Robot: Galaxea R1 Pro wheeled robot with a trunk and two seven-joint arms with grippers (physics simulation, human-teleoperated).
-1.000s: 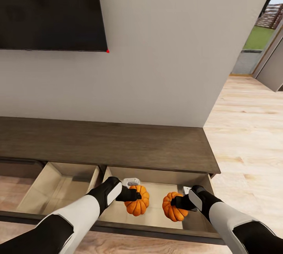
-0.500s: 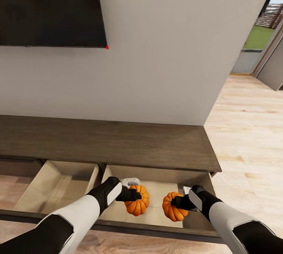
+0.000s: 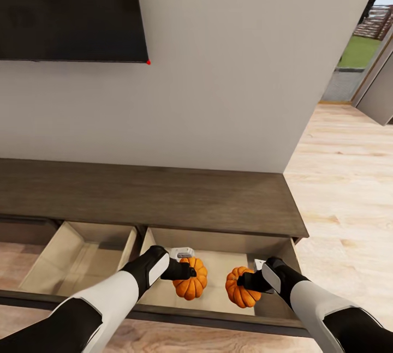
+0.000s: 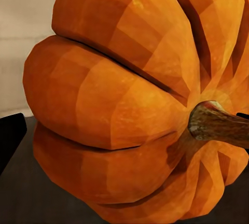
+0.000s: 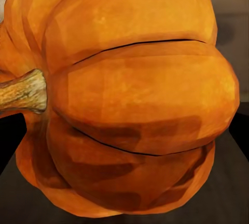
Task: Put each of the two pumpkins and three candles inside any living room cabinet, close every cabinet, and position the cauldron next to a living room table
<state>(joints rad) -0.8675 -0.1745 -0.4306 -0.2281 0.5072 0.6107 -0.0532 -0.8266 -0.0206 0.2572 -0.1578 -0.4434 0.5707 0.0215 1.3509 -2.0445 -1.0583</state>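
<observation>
Low in the frame, my left end effector and right end effector each grip a ribbed orange pumpkin above the long dark-brown cabinet's open pale drawer; I should lower both gently before letting go.

Soft, even indoor light — a lamp glare spots the dark screen. Wrist close-ups look faceted, perhaps slightly blurred.
</observation>
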